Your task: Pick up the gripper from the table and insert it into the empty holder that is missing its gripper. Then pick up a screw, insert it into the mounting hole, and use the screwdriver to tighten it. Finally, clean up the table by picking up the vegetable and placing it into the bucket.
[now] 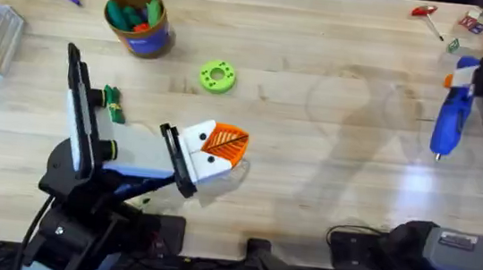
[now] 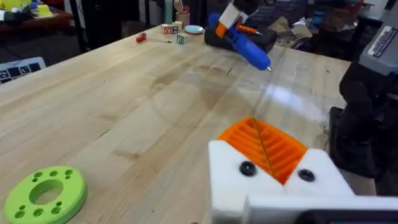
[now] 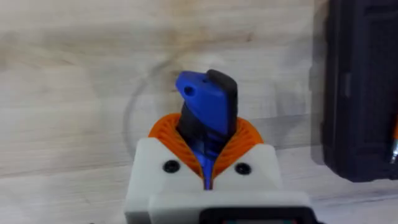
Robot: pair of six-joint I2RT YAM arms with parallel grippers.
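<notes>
From above, the left gripper (image 1: 220, 146) sits low over the table (image 1: 336, 91), near the front edge. Its two orange pads are pressed together and hold nothing. Both pads sit on white mounts, so I see no empty holder here. The small dark green vegetable (image 1: 113, 104) lies on the wood beside the left arm. The bucket (image 1: 138, 21) stands near the far left, with green and red toy food inside. The vegetable is well apart from it, so that clean-up job is not done yet. A lime-green disc (image 1: 217, 76) lies between the bucket and the left gripper. At the far right, the blue screwdriver (image 1: 454, 108) is up off the wood in the right arm's grip, its thin tip pointing toward the front.

From the left wrist, the orange pads (image 2: 264, 146) are closed flat on each other. The lime-green disc (image 2: 45, 194) lies near them. Far across the table, the screwdriver (image 2: 245, 40) hangs tilted, tip down.

From the right wrist, the right gripper (image 3: 205, 155) is clamped on the screwdriver (image 3: 208, 106). Its blue and black body sticks out between the orange pads.

I think the job is at the screw step, because the tool is picked up. I cannot see a loose orange gripper or a screw, so I cannot tell if those steps are done.
</notes>
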